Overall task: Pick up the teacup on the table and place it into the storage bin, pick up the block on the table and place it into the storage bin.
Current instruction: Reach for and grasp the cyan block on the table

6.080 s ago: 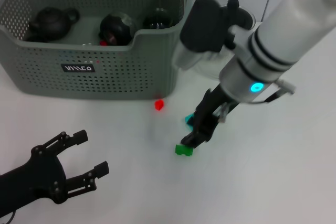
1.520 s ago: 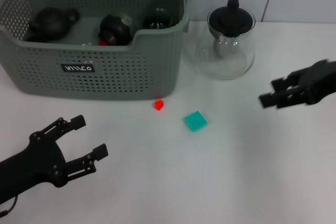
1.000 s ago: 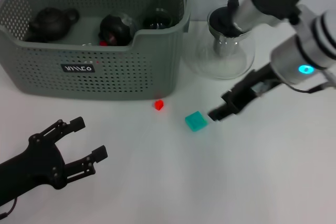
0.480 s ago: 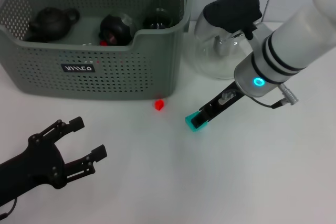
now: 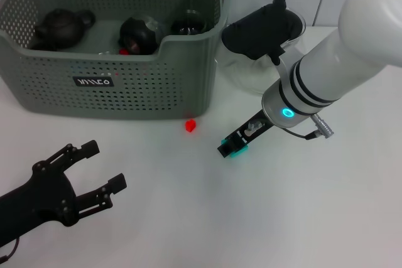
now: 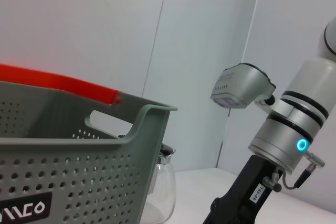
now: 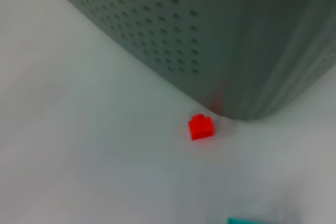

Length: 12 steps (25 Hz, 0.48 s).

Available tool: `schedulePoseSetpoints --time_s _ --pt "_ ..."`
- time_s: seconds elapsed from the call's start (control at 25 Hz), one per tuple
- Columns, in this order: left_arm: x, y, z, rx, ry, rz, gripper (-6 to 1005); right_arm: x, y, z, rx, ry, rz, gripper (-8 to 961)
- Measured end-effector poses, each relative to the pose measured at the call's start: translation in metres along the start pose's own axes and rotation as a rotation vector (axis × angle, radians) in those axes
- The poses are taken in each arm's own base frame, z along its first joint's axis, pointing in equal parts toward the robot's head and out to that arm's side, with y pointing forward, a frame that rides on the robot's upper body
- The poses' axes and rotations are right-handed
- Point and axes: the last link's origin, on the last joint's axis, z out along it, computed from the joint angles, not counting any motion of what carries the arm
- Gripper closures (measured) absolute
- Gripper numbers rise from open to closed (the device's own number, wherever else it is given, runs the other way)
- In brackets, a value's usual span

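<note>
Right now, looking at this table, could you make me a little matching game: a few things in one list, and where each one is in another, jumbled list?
Things:
1. teal block
2. red block
3. black teapot
4. left gripper

Places:
A. inside the storage bin, at its far left
B. on the table just in front of the bin's right corner
C. low near the front left, away from everything
D. at the tip of the right gripper

Pairs: 1-D, 2-B, 3-A, 4-C
</note>
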Motion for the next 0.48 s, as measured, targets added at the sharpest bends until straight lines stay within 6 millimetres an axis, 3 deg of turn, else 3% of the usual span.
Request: schedulePoseSetpoints --time_s 0.48 --pt "-0.0002 0.0003 -0.0009 0.002 0.002 -0.001 82 0.0053 -0.0041 0.007 0.021 -0.009 0.004 347"
